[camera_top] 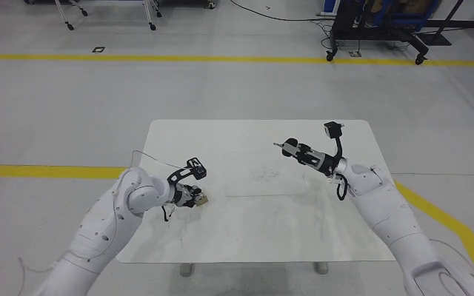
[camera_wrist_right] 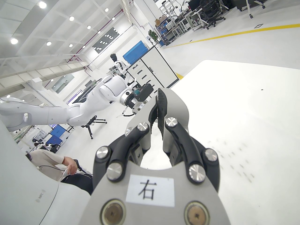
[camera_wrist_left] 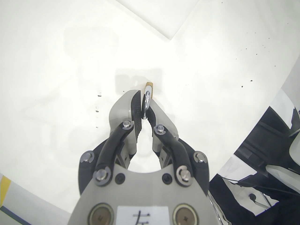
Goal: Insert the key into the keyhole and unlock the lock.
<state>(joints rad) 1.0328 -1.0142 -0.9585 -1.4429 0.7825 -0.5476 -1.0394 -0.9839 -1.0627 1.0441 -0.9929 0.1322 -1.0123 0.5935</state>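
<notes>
So, the lock [camera_wrist_left: 149,87] is in the left gripper [camera_wrist_left: 145,107]. The gripper is squeezed tight on the lock's silver loop [camera_wrist_left: 145,103], and the yellow body pokes out past the fingertips. It is held low over the table [camera_top: 252,222], close to the left edge and a bit nearer the front edge than the back.

The right gripper [camera_wrist_right: 159,108] is up over the right half of the table, nearer the back edge. Its pads are pressed together. In the top view a thin grey bit sticks out of its tip, and that looks like the key [camera_top: 277,145], but it is too small to be sure.

The two grippers are well apart, so the key is not in the keyhole yet. I think the step in hand is bringing key and lock together — both are picked up, and now they must meet.

The next move needs care. The lock's keyhole has to face the key, and I cannot tell which way it points. Then the key tip has to line up straight with the slot — a small tilt and it would bump the lock. After that comes a push in and a turn.
</notes>
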